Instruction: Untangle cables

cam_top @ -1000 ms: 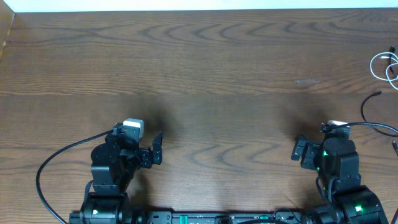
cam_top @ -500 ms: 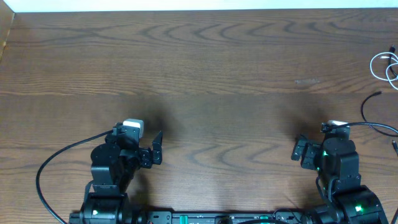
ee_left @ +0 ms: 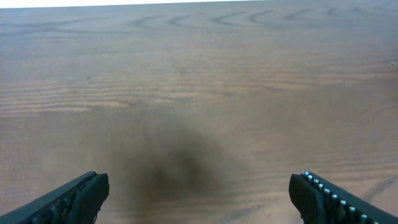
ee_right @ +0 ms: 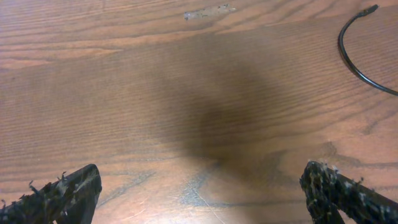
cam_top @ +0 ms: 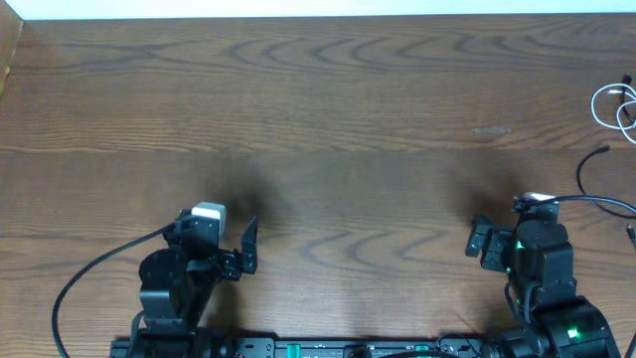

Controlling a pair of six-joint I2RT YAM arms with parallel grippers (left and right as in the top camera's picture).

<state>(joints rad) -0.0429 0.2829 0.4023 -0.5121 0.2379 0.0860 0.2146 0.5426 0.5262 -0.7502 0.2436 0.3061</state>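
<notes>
Jaws on the left gripper stand spread wide over bare wood with nothing between them; those of the right gripper are equally spread and empty. Both arms sit at the near edge of the dark brown wood-grain tabletop. Beyond the right gripper, towards the far right, a thin black cord with a small plug end lies in an open curve. Farther still, at the right edge of the overhead view, a thin white cord lies coiled in small loops, partly cut off by the frame. Whether the two cross out of view cannot be told. Both cords are judged light, limp and liable to slide on the smooth surface. The stiffer plug ends or a raised loop look the soundest places to pinch, and pulls should be gentle to spare the plugs. A pale scuff marks the wood mid-right. A pale strip borders the far edge, and a tan surface shows past the far left corner.
</notes>
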